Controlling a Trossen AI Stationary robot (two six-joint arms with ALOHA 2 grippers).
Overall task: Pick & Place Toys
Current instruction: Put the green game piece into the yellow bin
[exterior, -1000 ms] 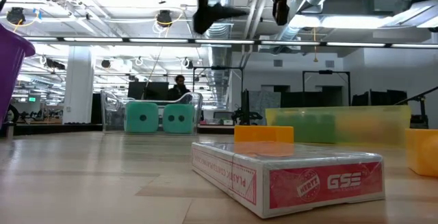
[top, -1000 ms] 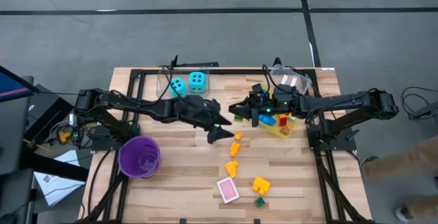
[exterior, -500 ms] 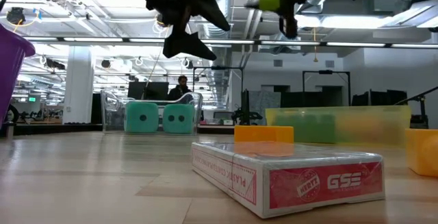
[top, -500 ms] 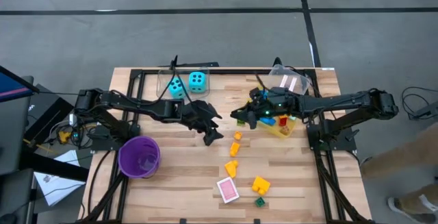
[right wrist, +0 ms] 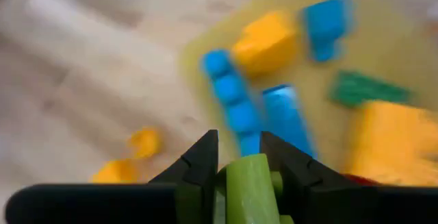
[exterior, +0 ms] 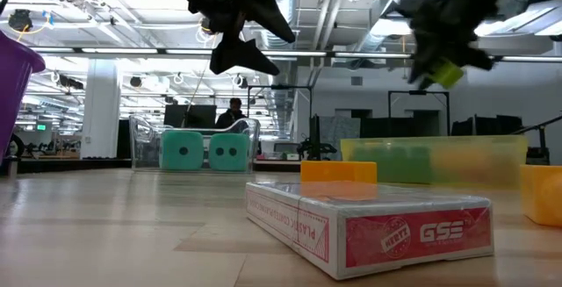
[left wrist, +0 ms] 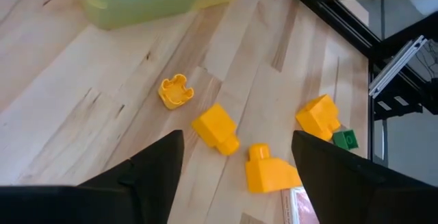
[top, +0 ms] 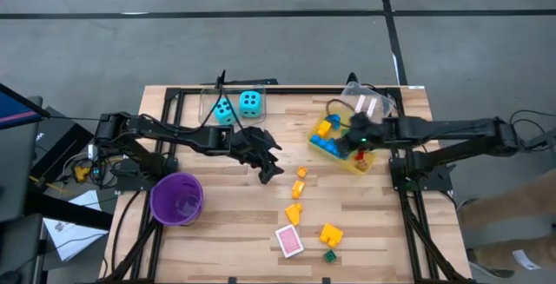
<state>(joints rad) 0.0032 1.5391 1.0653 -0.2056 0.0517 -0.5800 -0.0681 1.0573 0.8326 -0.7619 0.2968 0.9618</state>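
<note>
My right gripper (top: 354,142) hangs over the yellow bin (top: 372,161), shut on a green brick (right wrist: 250,183). The brick shows yellow-green in the low view (exterior: 448,75). Yellow, blue and red bricks lie in the bin. My left gripper (top: 271,162) is open above the table, slanting down. In front of it lie loose orange-yellow bricks (left wrist: 215,128), (left wrist: 270,172) and a yellow ring piece (left wrist: 176,91). A yellow brick (top: 330,234), a small green brick (top: 330,254) and a pink card pack (top: 289,241) lie nearer the front. Two cyan dice (top: 238,105) sit at the back. My right gripper pinches the green brick's two opposite sides (right wrist: 239,183) between its two fingers. The fingers slant down toward the bin. The brick is lifted clear, above the bricks in the bin.
A purple cup (top: 177,199) stands at the front left. The dice sit in a clear container (top: 213,102). Another clear container (top: 369,103) stands behind the bin. Black frame rails (top: 408,214) run along the table's sides.
My right gripper has gone toward the table's right edge with the green brick, from left of the bin to above it, and has tipped downward. My left gripper has sunk a little and tipped downward, drawing back slightly toward the left.
</note>
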